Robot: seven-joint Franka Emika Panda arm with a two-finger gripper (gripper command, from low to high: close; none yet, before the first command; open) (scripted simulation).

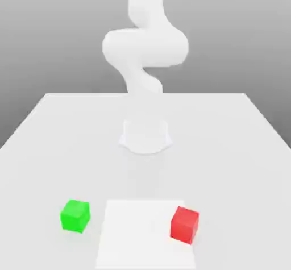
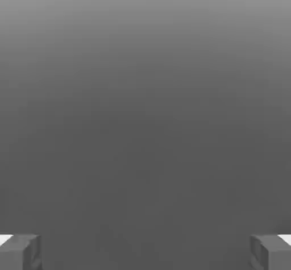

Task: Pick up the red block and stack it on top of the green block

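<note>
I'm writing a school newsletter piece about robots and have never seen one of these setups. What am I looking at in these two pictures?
The machine is a single robot arm, white and jointed, ending in a two-finger gripper. These are simulated images, not photographs.

The exterior view comes from a camera off the arm, looking across a pale table towards the arm's base. The hand view comes from a camera on the hand; the two dark shapes at its edges are the gripper's fingers, spread wide apart with nothing between them.

Two small cubes are on the table: a green block towards the exterior view's left and a red block towards its right, with a gap between them. Nothing is held.
</note>
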